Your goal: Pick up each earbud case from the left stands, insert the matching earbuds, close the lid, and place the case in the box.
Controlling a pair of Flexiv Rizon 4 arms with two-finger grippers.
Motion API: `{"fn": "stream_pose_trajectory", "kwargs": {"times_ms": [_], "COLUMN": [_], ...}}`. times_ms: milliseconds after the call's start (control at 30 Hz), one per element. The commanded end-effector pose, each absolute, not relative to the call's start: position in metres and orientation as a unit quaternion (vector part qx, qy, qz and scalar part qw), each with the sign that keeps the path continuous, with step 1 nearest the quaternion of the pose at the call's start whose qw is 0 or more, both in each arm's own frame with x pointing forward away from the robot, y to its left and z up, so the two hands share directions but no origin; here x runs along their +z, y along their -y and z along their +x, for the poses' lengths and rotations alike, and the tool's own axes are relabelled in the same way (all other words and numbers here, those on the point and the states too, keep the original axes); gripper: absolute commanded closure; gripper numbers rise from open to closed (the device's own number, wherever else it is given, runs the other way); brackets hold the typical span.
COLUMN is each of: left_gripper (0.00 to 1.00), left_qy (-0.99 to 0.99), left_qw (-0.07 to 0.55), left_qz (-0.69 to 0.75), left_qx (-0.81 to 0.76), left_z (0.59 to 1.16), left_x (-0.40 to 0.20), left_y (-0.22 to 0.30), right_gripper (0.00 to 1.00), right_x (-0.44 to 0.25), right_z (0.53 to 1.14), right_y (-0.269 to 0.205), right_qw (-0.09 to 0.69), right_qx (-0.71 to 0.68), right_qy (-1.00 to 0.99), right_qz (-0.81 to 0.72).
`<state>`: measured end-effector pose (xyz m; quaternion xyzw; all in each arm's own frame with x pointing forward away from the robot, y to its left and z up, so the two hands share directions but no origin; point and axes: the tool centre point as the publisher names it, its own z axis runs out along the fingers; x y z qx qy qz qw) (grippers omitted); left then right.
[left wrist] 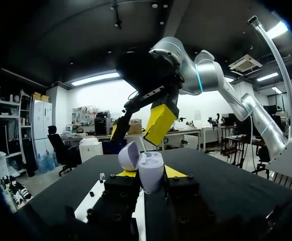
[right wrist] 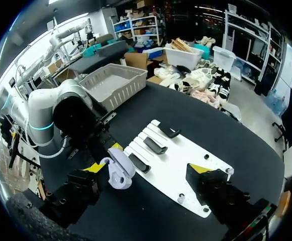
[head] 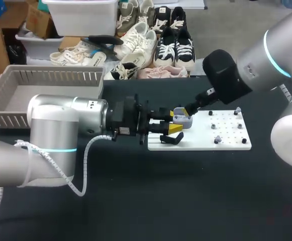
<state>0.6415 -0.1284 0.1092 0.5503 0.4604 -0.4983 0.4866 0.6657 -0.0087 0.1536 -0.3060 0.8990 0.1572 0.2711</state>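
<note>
A pale lavender earbud case (left wrist: 151, 165) stands upright between my left gripper's (left wrist: 150, 176) yellow tips, which are shut on its body; its lid (left wrist: 129, 154) is swung open. In the head view the case (head: 182, 119) hangs over the back left part of the white board (head: 226, 143). My right gripper (left wrist: 138, 128) hovers open just above and behind the case. In the right wrist view the case (right wrist: 116, 171) sits close to one finger (right wrist: 94, 167) of my wide-open right gripper (right wrist: 148, 167). Small earbuds (head: 217, 139) sit on the board's right half.
Black stands (right wrist: 156, 145) line the board's left side (right wrist: 181, 165). A grey slatted basket (head: 15, 95) rests at the table's far left. Dark tabletop (head: 186, 201) stretches toward the front.
</note>
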Motion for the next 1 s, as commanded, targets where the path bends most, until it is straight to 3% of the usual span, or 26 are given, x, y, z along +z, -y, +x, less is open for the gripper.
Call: {"fn": "stream_pose_trajectory", "kwargs": {"times_ms": [33,500,1000], "left_gripper": [1.0,1.0,1.0], "left_qy": [-0.46,-0.46,-0.46], "left_qw": [0.487,0.487,0.487], "left_qz": [0.55,0.55,0.55], "left_qx": [-0.499,-0.499,-0.499], "left_z": [0.642,0.642,0.642], "left_x": [0.109,0.109,0.109], "left_y": [0.129,0.129,0.129], "right_gripper": [0.0,0.0,0.0], "right_x": [0.168,0.176,0.124], "right_z": [0.663,0.696,0.722], "right_y": [0.023,0.09,0.124], "right_qw": [0.291,0.267,0.176], "right_qx": [0.105,-0.092,-0.116], "right_qy": [-0.903,-0.918,-0.954], "right_qz": [-0.299,-0.279,-0.214]}}
